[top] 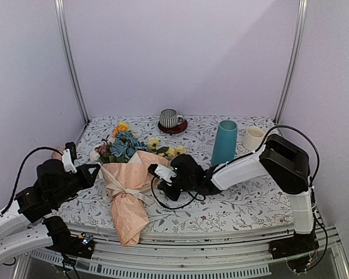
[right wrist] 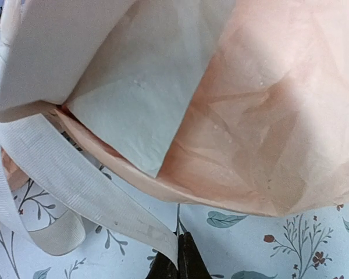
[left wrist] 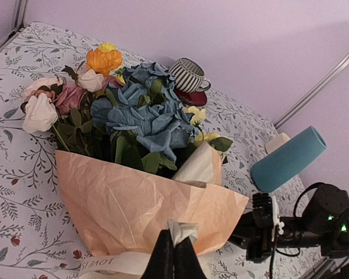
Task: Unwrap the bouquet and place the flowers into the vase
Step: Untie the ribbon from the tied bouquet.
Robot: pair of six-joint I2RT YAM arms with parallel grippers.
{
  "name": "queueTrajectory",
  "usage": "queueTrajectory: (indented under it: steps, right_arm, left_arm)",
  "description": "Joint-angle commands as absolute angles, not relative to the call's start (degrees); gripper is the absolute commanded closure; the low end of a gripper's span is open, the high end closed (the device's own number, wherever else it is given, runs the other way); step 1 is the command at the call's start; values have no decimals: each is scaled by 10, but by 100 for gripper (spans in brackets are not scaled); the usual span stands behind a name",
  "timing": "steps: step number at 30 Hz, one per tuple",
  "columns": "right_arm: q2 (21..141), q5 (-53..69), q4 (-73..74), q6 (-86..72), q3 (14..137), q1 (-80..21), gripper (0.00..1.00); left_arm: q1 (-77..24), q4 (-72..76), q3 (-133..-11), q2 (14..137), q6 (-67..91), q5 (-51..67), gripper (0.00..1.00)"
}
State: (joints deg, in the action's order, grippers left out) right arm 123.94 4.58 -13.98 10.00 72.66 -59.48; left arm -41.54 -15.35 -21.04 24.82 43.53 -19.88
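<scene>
Top view: the bouquet lies on the worktop, vase upright behind. Left wrist: left fingers clenched on its cream ribbon. Right wrist: right fingers pinch the limp, probably slippery ribbon tail, likely the place to pull.

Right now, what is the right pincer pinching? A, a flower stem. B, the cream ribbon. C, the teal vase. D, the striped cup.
B: in the right wrist view the right pincer is shut on the end of the cream ribbon, which trails from the peach-wrapped bouquet.
</scene>
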Motion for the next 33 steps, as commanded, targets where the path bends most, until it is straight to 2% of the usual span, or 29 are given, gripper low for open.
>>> queueTrajectory:
  steps: [1,12,19,26,33]
  right_arm:
    - [1178,30,-189,86,690,-588,98]
    - [1135,49,-210,48,642,-547,98]
    - [1118,44,-209,22,625,-511,98]
    - [1096,6,-215,5,605,-487,98]
    - [1074,-84,-238,-20,577,-486,98]
  left_arm:
    - [-408,-156,-215,252,433,-194,100]
    - [-408,-119,-216,283,425,-163,100]
    - [-407,-57,-241,365,399,-108,100]
    - [-406,-42,-285,464,383,-80,100]
    - [-406,-43,-278,442,384,-94,100]
